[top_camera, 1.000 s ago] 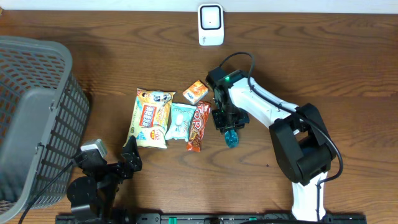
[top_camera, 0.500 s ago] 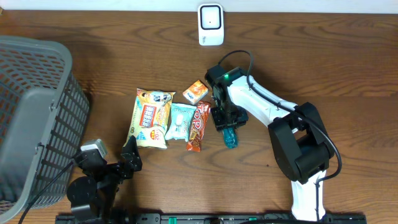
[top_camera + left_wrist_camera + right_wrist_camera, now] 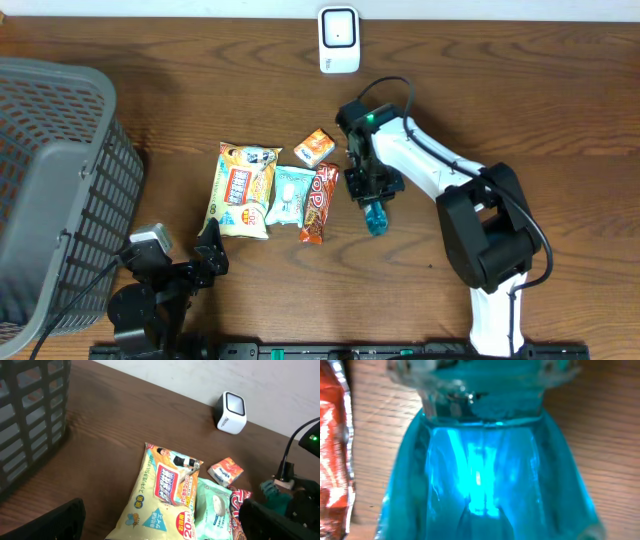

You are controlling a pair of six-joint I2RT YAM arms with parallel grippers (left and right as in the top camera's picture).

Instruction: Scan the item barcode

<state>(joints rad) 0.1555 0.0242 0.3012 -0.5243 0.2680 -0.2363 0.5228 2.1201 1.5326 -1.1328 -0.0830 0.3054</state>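
Right of the colourful snack packets [image 3: 285,195], your right gripper [image 3: 372,193] sits over the translucent blue plastic bottle [image 3: 377,219], and you can't tell whether it has a pinch. Confirm the hold, then lift toward the white boxy scanner [image 3: 339,40].

Wooden table [image 3: 115,420]: dark brown, white wall behind.
Basket [image 3: 30,415]: dark grey lattice, at the far left.
Scanner [image 3: 232,412]: white, upright at the table's back edge.
Yellow snack packet [image 3: 165,487]: flat, centre.
Mint packet [image 3: 212,510]: touching the yellow packet's right side.
Red wrapper [image 3: 239,502]: just beside the mint packet, partly hidden.
Orange box [image 3: 226,470]: small, behind the mint packet.
Teal bottle [image 3: 276,496]: at the right, against the right arm [image 3: 306,505], a cable [image 3: 292,445] rising above.
Left gripper [image 3: 161,519]: dark fingers [image 3: 52,522] blurred at the lower corners, spread wide.
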